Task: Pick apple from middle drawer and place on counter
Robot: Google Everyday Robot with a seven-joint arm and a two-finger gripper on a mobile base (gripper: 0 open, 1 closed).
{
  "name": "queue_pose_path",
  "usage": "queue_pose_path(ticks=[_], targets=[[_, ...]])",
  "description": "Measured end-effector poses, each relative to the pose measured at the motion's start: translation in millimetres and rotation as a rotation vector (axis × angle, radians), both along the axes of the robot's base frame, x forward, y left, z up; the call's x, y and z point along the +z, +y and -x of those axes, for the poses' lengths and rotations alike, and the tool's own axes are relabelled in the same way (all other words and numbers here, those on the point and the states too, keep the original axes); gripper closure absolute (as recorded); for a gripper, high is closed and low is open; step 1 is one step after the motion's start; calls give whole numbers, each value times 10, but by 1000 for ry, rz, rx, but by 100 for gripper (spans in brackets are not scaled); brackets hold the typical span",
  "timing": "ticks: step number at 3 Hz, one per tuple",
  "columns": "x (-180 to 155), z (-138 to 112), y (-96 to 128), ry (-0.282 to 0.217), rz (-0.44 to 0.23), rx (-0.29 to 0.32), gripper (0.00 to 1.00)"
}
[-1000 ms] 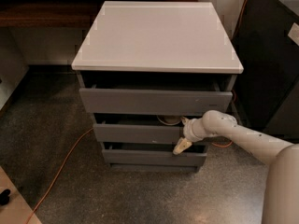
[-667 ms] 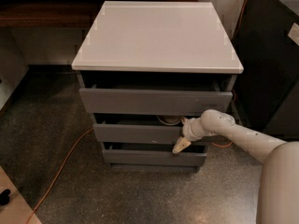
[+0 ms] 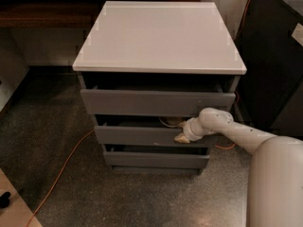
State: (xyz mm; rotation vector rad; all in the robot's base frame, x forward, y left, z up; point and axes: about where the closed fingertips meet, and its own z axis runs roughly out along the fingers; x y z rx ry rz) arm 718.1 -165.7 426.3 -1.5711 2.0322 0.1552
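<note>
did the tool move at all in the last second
Yes, downward. The tool hung at the middle drawer front; now it lies lower on that front.

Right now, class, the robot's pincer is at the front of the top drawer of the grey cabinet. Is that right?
No. The pincer is at the front of the middle drawer of the grey cabinet, not the top; the camera view shows it.

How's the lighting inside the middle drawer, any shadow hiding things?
Camera view: the counter is evenly bright, without glare; the middle drawer has its opening in deep shadow, only a pale rim showing; the gripper at its front edge is well lit.
</note>
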Motion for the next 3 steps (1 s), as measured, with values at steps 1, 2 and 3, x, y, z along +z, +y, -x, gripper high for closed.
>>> queue_pose_path(ticks=[1,2,3], targets=[[5,94,3,27,-8,0,79],[67,337,38,37,-23,14,100],[73,696,88,55,-35,33,100]])
